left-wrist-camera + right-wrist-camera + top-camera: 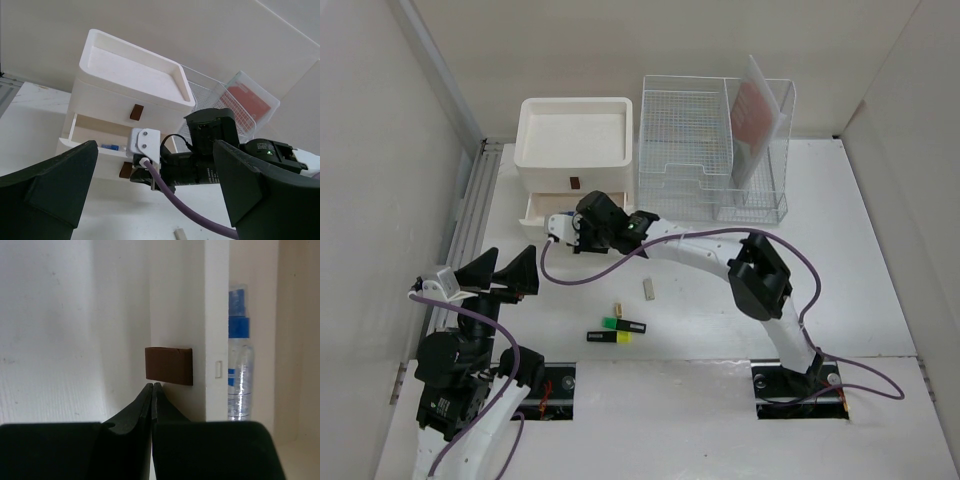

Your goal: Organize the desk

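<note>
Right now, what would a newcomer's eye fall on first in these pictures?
First, the right arm's black tool, shut, pointing at the brown rectangular handle of the white plastic drawer box at the far left of the desk, whose lowest drawer stands open. Next, the pale wire-mesh rack beside it, holding a reddish translucent folder, and the green and yellow highlighter pens near the front.

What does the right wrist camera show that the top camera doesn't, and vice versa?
Right wrist only: a clear blue-labelled bottle inside the open drawer, and that drawer's brown handle. Top only: highlighters on the desk, the wire rack, the open left gripper. Both: the white drawer box and the shut right gripper.
</note>
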